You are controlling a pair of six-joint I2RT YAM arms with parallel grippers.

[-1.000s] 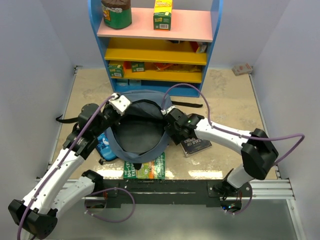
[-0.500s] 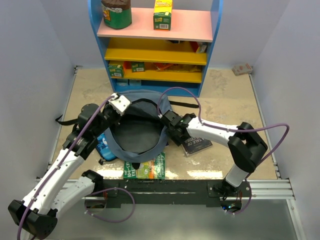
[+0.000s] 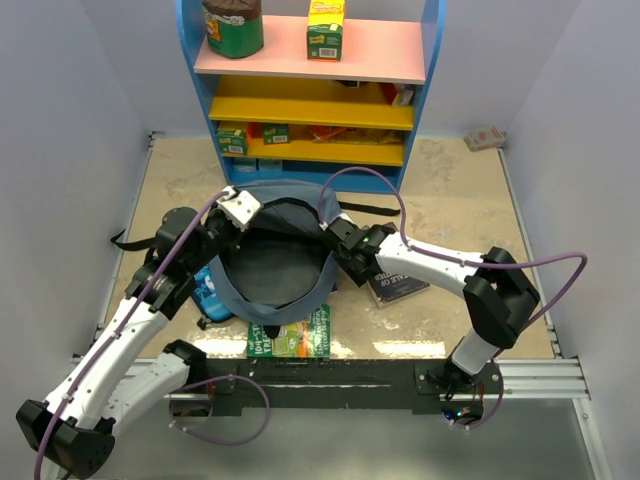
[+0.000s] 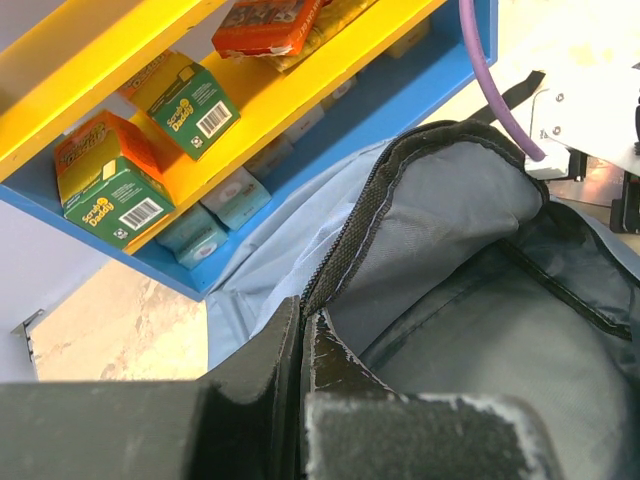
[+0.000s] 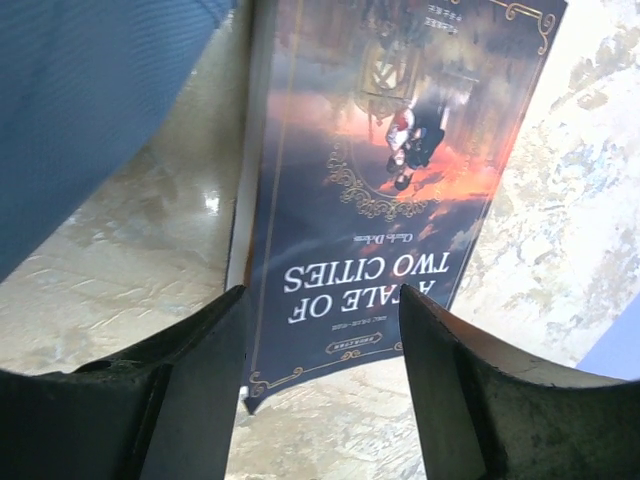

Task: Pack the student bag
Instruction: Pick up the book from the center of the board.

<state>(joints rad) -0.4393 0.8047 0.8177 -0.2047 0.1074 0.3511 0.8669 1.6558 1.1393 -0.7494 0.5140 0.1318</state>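
Note:
The grey-blue student bag (image 3: 275, 265) lies open in the middle of the floor, its dark grey lining showing. My left gripper (image 3: 238, 212) is shut on the bag's zipper rim at the back left and holds the opening up. In the left wrist view the gripper (image 4: 300, 318) pinches the zipper edge of the bag (image 4: 450, 210). My right gripper (image 3: 342, 250) is open beside the bag's right rim. In the right wrist view this gripper (image 5: 322, 300) hangs empty over the near edge of the dark book "A Tale of Two Cities" (image 5: 385, 150), which also shows in the top view (image 3: 402, 286).
A green book (image 3: 292, 340) lies partly under the bag's near edge. A blue printed pencil case (image 3: 208, 290) lies at the bag's left. The blue shelf unit (image 3: 410, 170) with boxes stands right behind the bag. A small box (image 3: 485, 137) lies at the back right.
The right arm's elbow has swung inward to the left, and its gripper has shifted slightly beside the bag's right rim. The left arm and the bag have not moved.

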